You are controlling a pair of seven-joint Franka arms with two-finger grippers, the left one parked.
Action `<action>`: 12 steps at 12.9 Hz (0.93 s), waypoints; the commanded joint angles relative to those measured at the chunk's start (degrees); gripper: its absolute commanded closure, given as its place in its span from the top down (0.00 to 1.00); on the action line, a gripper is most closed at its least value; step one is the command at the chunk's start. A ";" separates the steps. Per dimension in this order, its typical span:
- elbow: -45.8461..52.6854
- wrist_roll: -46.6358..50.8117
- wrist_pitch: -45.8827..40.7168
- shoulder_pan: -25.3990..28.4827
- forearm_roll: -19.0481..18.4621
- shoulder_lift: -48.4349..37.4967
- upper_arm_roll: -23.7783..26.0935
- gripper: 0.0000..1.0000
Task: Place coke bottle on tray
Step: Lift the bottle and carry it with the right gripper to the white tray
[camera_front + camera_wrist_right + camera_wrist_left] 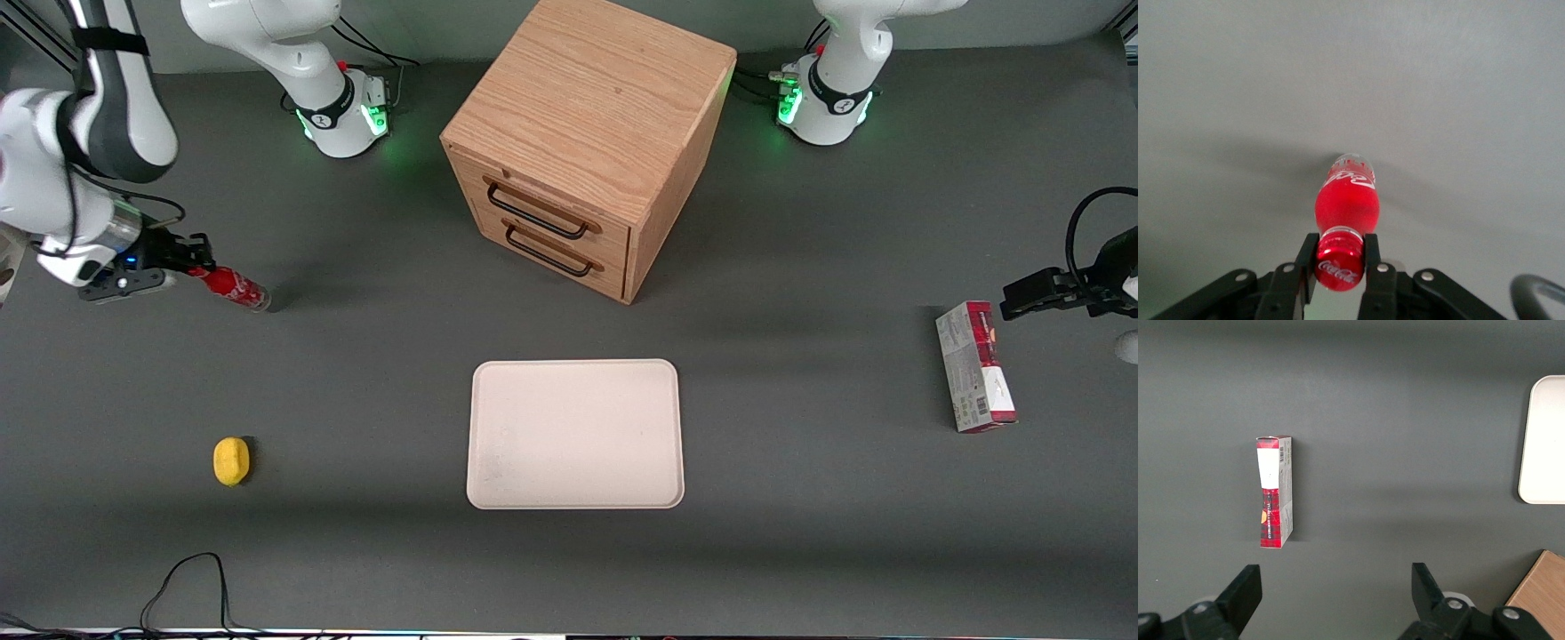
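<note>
The coke bottle (pixel 233 288) is a slim red bottle with white script and a clear base, tilted, at the working arm's end of the table. My gripper (pixel 201 261) is shut on its red cap. In the right wrist view the two black fingers (pixel 1309 257) press both sides of the cap, and the bottle (pixel 1346 203) points away from the gripper (pixel 1339 257) toward the table. The pale cream tray (pixel 575 434) lies flat in the middle of the table, nearer the front camera than the cabinet and well away from the bottle.
A wooden drawer cabinet (pixel 587 133) with two black handles stands farther from the camera than the tray. A yellow lemon (pixel 231 461) lies nearer the camera than the bottle. A red-and-grey carton (pixel 974 366) lies toward the parked arm's end and also shows in the left wrist view (pixel 1275 491).
</note>
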 commanded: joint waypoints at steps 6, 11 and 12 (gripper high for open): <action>51.35 1.28 -35.21 0.26 7.21 20.65 2.62 0.00; 60.57 15.82 -35.85 0.26 10.11 30.21 9.79 0.00; 65.05 21.09 -35.94 0.18 10.11 33.91 13.22 0.00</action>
